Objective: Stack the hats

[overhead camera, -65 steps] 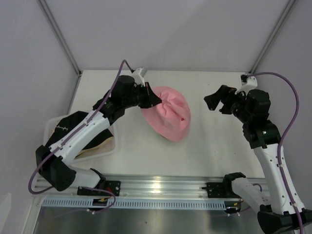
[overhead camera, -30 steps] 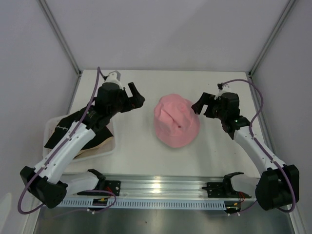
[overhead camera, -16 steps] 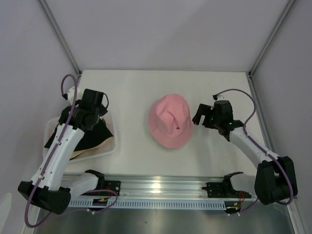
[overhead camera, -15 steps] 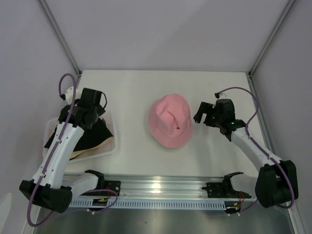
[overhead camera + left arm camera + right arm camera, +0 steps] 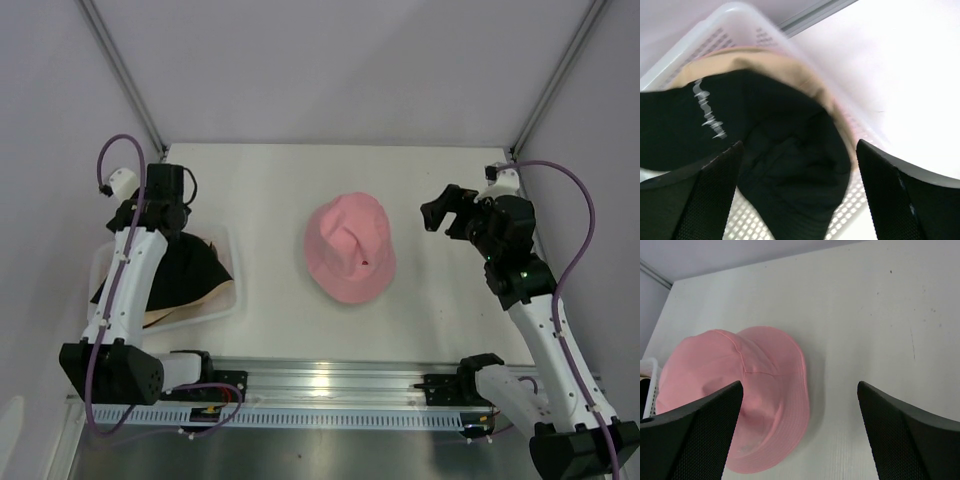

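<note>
A pink hat (image 5: 348,248) lies crown up in the middle of the table, also in the right wrist view (image 5: 740,390). A black hat (image 5: 185,272) rests on a beige hat (image 5: 152,318) inside the white basket (image 5: 236,292) at the left. My left gripper (image 5: 168,222) hangs open over the basket's far end. The left wrist view has the black hat (image 5: 785,160) under the wide jaws of that gripper (image 5: 799,145), with the beige hat (image 5: 775,67) beneath. My right gripper (image 5: 446,214) is open, to the right of the pink hat and apart from it (image 5: 800,385).
The basket's perforated wall (image 5: 730,20) runs close under the left gripper. White table (image 5: 280,180) lies between basket and pink hat. Booth walls and corner posts (image 5: 125,75) close the back and sides. A metal rail (image 5: 320,385) spans the near edge.
My left arm let go of the pink hat and swung left to above the basket. The right gripper backed off from the pink hat, which settled flat on the table.
</note>
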Robot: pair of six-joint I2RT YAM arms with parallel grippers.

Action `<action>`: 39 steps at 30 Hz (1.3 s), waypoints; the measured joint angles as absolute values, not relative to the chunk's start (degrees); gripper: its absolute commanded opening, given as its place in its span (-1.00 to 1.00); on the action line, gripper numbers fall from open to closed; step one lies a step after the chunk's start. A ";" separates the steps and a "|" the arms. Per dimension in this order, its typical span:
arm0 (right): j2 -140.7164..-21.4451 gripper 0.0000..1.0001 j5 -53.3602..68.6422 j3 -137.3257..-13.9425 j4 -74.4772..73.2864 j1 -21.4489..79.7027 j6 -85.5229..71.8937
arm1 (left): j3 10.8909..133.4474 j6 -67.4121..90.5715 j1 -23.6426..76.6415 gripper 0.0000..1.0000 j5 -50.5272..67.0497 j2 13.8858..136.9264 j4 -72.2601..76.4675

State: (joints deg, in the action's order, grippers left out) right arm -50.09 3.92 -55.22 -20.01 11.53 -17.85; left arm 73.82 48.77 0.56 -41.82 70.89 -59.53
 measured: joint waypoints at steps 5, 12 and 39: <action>-52.62 0.99 4.97 -55.18 -22.31 11.51 -17.80 | 74.04 45.89 -0.45 0.77 -39.33 73.58 -52.36; -52.86 0.99 5.45 -55.18 -22.48 11.51 -17.72 | 74.39 46.65 -0.80 0.68 -38.61 84.79 -53.36; -54.19 0.99 8.82 -63.99 -23.22 10.85 -17.93 | 93.73 31.81 16.95 -0.99 -0.19 55.22 -40.71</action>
